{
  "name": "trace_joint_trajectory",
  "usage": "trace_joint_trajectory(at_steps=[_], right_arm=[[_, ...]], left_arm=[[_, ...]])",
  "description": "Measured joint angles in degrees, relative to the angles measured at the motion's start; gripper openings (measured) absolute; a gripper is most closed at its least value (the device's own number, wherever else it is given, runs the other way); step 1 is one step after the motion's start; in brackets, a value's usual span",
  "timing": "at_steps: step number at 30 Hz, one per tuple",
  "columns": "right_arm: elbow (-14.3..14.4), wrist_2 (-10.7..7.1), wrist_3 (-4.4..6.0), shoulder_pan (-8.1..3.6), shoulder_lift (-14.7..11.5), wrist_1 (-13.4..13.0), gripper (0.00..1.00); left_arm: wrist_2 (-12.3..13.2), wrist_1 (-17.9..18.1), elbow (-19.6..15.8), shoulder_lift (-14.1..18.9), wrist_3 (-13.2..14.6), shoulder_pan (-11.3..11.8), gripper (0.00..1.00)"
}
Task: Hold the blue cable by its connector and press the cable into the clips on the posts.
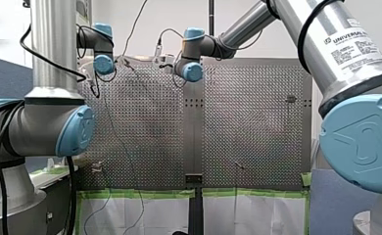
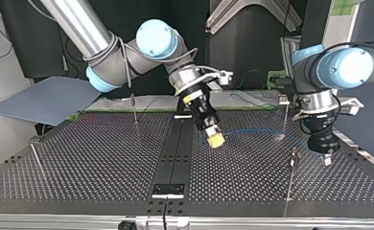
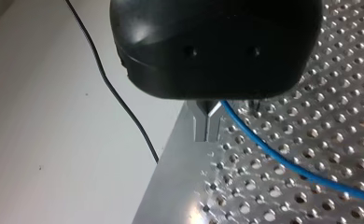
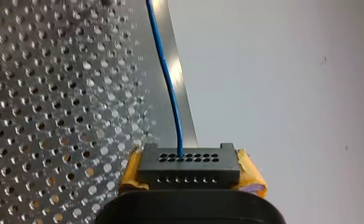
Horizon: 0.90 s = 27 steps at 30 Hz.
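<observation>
Your right gripper [image 4: 191,173]: yellow pads clamped on black rectangular connector [image 4: 189,164]. Thin blue cable [image 4: 168,79] leaves it along the perforated metal table [image 2: 103,158] edge. Your left gripper [image 3: 207,123]: metal fingers pinched on the cable at the far-right edge. Top view only: slender metal post [image 2: 291,177] just beside it, open plate at left.

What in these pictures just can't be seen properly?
Clips on the posts: too small in the top view.
Whether my left gripper holds the blue cable: its black body blocks that in the left wrist view.
The cable's end away from the connector: cut off at the right wrist view's edge.
The cable in the front view: too thin to find.
</observation>
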Motion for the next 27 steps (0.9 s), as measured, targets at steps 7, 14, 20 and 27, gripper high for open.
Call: trace_joint_trajectory(at_steps=[7, 14, 20, 27], right_arm=[[0.01, 2.14, -0.25, -0.49, 0.22, 1.23, 0.00], [0.63, 3.59, -1.42, -0.92, 0.58, 3.22, 0.00], [0.88, 4.16, -1.49, -1.54, 0.91, 3.92, 0.00], [0.88, 4.36, -1.07, -2.67, 0.95, 3.79, 0.00]], left_arm=[[1.34, -0.25, -0.35, 0.11, -0.18, -0.17, 0.00], [1.37, -0.25, -0.90, 0.13, -0.18, -0.22, 0.00], [1.94, 0.54, -0.96, 0.10, -0.13, -0.06, 0.00], [3.98, 2.42, -0.54, -0.03, -0.47, 0.45, 0.00]])
